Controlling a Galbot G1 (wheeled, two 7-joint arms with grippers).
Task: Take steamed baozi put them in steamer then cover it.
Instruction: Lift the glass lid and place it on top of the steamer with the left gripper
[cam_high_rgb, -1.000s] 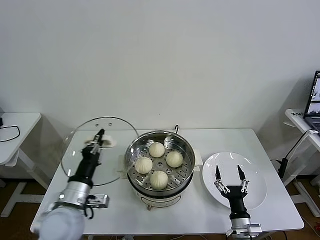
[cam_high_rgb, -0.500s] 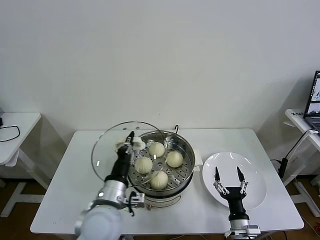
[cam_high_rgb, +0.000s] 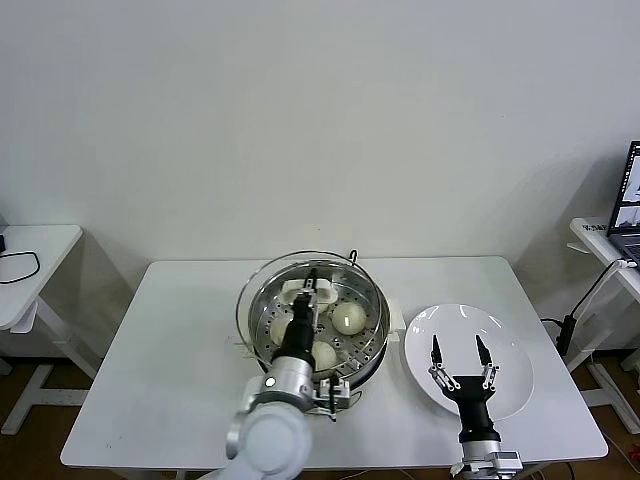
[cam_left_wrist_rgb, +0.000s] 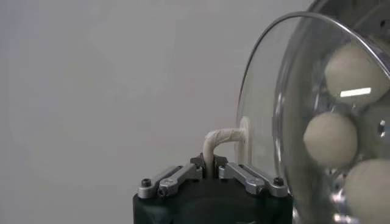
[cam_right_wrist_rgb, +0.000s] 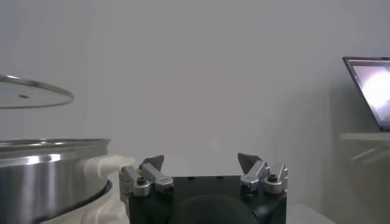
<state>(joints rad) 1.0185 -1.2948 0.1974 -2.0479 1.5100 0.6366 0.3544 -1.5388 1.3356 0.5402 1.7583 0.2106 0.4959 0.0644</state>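
Note:
The steamer (cam_high_rgb: 382, 322) stands mid-table with its perforated tray inside. Three baozi show in it, one at the right (cam_high_rgb: 348, 318), one at the left (cam_high_rgb: 279, 327), one nearer me (cam_high_rgb: 324, 356); my left arm hides more of the tray. My left gripper (cam_high_rgb: 310, 283) is shut on the white handle (cam_left_wrist_rgb: 222, 138) of the glass cover (cam_high_rgb: 262, 292), which hangs tilted just above the steamer. Through the glass (cam_left_wrist_rgb: 265, 115) the baozi (cam_left_wrist_rgb: 329, 139) are visible. Above the white plate (cam_high_rgb: 506, 386) my right gripper (cam_high_rgb: 459, 349) stands open and empty.
The white table (cam_high_rgb: 170, 380) carries only the steamer and plate. A side table (cam_high_rgb: 30, 262) stands at far left. A laptop (cam_high_rgb: 629, 198) sits on a stand at far right. In the right wrist view the cover (cam_right_wrist_rgb: 30, 95) floats over the steamer wall (cam_right_wrist_rgb: 49, 176).
My left gripper has carried the cover rightward from the table's left side to above the steamer. The right arm has stayed put.

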